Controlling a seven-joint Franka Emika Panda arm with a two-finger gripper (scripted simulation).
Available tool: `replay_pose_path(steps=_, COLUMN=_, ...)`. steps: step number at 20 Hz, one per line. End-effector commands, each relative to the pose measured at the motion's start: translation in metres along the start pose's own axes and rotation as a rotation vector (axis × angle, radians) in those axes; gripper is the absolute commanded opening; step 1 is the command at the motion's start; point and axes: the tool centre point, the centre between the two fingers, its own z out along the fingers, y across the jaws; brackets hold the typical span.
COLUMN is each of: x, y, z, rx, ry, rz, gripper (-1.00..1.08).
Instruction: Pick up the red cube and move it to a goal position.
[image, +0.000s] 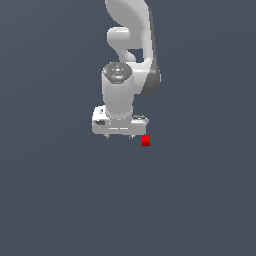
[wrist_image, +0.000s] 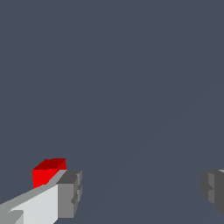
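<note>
Approach step: the gripper (image: 120, 136) is hanging wide open and empty at mid-frame, the red cube (image: 146, 141) sitting just outside its fingers (wrist_image: 70, 192); next it needs centring over it.

The small bright red cube (wrist_image: 48, 171) is partly hidden behind one grey fingertip pad (wrist_image: 70, 193) in the wrist view — the other pad (wrist_image: 214, 188) is cut off by the picture's edge — and the white arm (image: 131, 30) runs out of the exterior view

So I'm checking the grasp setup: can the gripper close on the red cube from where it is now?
Probably not yet. The gripper is open, but the red cube sits outside one finger, not between them; nothing else blocks it, so a sideways shift should do.
</note>
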Motion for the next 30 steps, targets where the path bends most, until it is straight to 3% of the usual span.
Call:
replay_pose_path(steps=1, x=0.000, y=0.000, z=0.000, rx=0.000, ry=0.000, rz=0.000, gripper=1.00)
replay_pose_path(steps=12, x=-0.014, y=-0.023, z=0.025, rx=0.006, ry=0.005, rz=-0.003, gripper=1.00)
replay_pose_path(steps=30, x=-0.065, y=-0.121, z=0.128, rx=0.030, ry=0.027, rz=-0.015, gripper=1.00)
